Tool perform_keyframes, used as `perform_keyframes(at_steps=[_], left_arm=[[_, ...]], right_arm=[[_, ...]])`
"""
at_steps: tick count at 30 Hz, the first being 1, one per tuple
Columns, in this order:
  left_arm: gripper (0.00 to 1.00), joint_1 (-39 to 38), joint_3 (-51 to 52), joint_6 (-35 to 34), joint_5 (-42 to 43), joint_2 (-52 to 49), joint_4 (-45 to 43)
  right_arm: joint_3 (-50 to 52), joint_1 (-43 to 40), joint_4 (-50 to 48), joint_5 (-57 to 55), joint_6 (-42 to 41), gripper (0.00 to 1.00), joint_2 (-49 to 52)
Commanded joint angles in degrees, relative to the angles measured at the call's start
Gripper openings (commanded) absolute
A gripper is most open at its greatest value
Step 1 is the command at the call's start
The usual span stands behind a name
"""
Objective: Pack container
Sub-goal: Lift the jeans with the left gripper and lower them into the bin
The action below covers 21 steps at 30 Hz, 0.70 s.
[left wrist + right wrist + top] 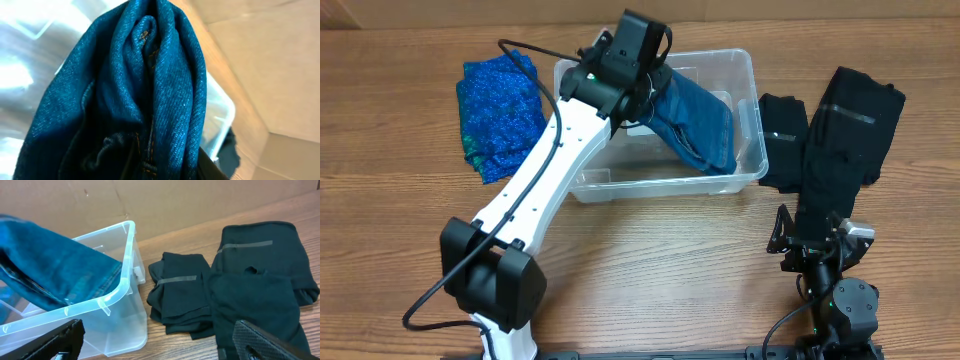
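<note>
The clear plastic container sits at the table's middle back; it also shows in the right wrist view. My left gripper is over the container, shut on blue jeans that hang down into it. In the left wrist view the jeans fill the middle and lower left of the frame and hide the fingers. My right gripper is open and empty near the front right, its fingers apart, just short of the black clothes.
A blue patterned cloth lies left of the container. Folded black garments lie right of it, a smaller one beside a larger one. A cardboard wall stands behind.
</note>
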<state>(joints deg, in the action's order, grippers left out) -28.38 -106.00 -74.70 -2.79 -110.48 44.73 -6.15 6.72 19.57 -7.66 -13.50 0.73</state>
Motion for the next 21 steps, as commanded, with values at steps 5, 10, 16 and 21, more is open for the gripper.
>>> perform_keyframes(at_steps=[5,10,16,21], left_arm=[[0.04,-0.68,-2.58,-1.18,-2.36,-2.25,8.00],[0.49,2.14,-3.23,18.93,2.01,-1.20,10.54],[0.80,19.98,-9.27,36.17,8.66,7.37,18.16],[0.97,36.87,-9.22,46.23,14.40,8.20,24.48]], right_arm=[[0.24,-0.37,-0.24,0.26,-0.20,1.00,-0.50],[0.24,-0.37,-0.24,0.26,-0.20,1.00,-0.50],[0.24,-0.37,-0.24,0.26,-0.20,1.00,-0.50],[0.24,-0.37,-0.24,0.26,-0.20,1.00,-0.50]])
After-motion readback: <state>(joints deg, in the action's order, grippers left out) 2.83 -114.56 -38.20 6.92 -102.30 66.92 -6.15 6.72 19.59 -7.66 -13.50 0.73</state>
